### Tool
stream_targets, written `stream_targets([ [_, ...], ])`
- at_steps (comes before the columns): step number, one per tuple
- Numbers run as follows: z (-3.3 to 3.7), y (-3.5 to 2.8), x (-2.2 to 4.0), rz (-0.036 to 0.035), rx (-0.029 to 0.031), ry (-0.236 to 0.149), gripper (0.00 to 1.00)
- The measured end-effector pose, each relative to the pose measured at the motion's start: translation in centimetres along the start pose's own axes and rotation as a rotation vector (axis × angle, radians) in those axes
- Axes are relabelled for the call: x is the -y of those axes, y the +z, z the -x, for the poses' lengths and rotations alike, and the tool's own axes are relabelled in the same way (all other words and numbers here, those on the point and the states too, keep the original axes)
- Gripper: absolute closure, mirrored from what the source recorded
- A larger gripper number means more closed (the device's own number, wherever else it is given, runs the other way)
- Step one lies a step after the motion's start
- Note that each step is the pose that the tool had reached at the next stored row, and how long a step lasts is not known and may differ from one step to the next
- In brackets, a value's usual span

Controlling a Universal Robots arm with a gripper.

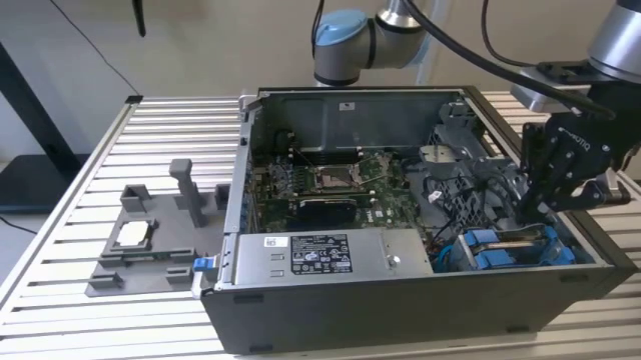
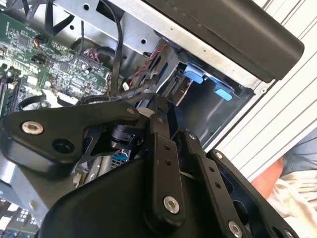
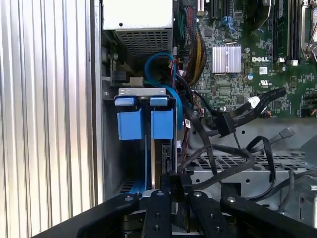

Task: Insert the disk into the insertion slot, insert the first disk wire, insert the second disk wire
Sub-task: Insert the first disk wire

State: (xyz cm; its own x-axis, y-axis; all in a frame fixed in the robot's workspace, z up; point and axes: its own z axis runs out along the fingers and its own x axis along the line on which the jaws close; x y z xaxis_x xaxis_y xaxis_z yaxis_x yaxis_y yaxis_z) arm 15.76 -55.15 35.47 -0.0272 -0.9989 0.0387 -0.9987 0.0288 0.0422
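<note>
An open computer case (image 1: 401,315) lies on a slatted table. The insertion slot (image 1: 501,251) is at its corner on the exterior view's right, a grey metal bay (image 3: 141,91) with blue tabs (image 3: 130,124). My gripper (image 1: 536,217) hangs just above this bay. In the first wrist view my gripper (image 3: 171,179) is shut on the end of a black disk wire; the disk (image 3: 166,158) stands edge-on between the blue rails, inside the bay. In the second wrist view the fingers (image 2: 158,119) pinch together beside the slot's blue tabs (image 2: 194,74).
Loose black wires (image 3: 233,124) with connectors lie beside the bay, over the motherboard (image 1: 331,180). A silver box with a white sticker (image 1: 311,255) sits along the case's front. A grey fixture (image 1: 150,240) stands on the table. A person's clothing (image 2: 297,188) shows beyond the table.
</note>
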Motion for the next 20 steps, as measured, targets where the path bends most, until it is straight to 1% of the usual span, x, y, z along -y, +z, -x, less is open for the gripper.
stream_targets([
  [1,-0.05,0.02,0.18,0.0057,0.0006,0.000,0.81],
  [3,-0.17,0.03,0.61,0.0131,0.0021,-0.001,0.81],
  [6,-0.40,0.05,1.29,0.0215,0.0041,-0.001,0.81],
  [7,-0.46,0.08,1.46,0.0231,0.0046,-0.001,0.81],
  [9,-0.53,0.16,1.61,0.0237,0.0052,-0.001,0.81],
  [18,-0.53,0.22,1.62,0.0250,0.0051,-0.001,0.81],
  [19,-0.54,0.22,1.62,0.0251,0.0046,-0.001,0.81],
  [20,-0.51,0.24,1.61,0.0250,0.0024,-0.001,0.81],
])
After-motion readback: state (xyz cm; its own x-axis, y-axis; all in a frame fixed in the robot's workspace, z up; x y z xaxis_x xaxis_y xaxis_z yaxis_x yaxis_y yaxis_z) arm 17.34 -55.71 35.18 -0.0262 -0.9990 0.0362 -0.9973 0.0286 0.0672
